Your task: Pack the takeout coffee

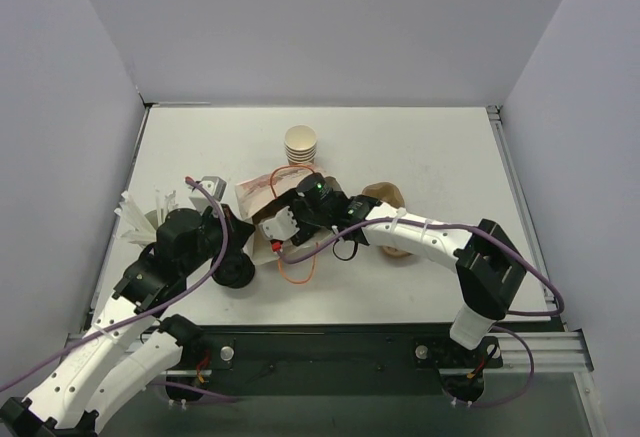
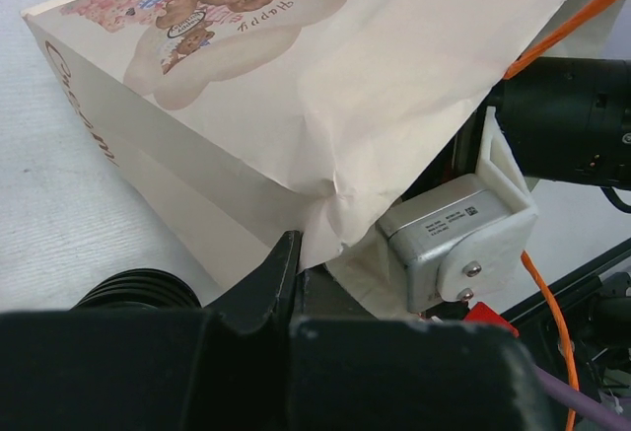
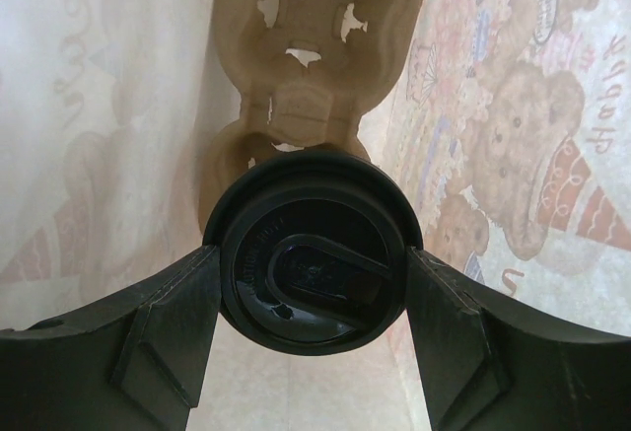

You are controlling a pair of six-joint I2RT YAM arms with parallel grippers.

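Clamping the takeout coffee, my right claw hangs inside the paper bag: pulp carrier at 12 o'clock, walls tight at 3 and 9. Left claw pinches the bag edge.

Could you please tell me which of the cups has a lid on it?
The one in the right gripper, inside the bag: a black lid caps it, while the stacked cups on the table stand open.
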